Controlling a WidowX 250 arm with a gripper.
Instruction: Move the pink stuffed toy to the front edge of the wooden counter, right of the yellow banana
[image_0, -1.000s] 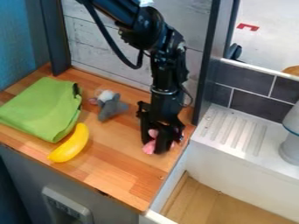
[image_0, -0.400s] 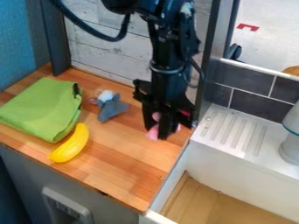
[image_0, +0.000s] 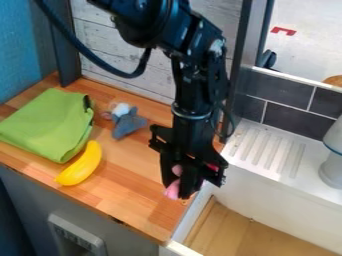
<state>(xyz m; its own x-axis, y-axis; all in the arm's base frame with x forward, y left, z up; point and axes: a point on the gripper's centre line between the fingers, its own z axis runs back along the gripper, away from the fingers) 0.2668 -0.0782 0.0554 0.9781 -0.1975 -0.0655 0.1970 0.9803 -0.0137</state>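
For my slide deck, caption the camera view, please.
Black gripper with a pink item at its fingers, near a yellow banana and folded green cloth.

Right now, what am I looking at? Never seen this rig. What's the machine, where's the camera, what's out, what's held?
The machine is a black robot arm, coming in from the top. A fixed camera looks down at a slant. The arm's gripper hangs over the right edge of the wooden counter, beside the white ridged drainboard. Its fingers hold a pink object, too hidden to identify. On the counter lie a green cloth, a yellow banana and a gray plush toy.
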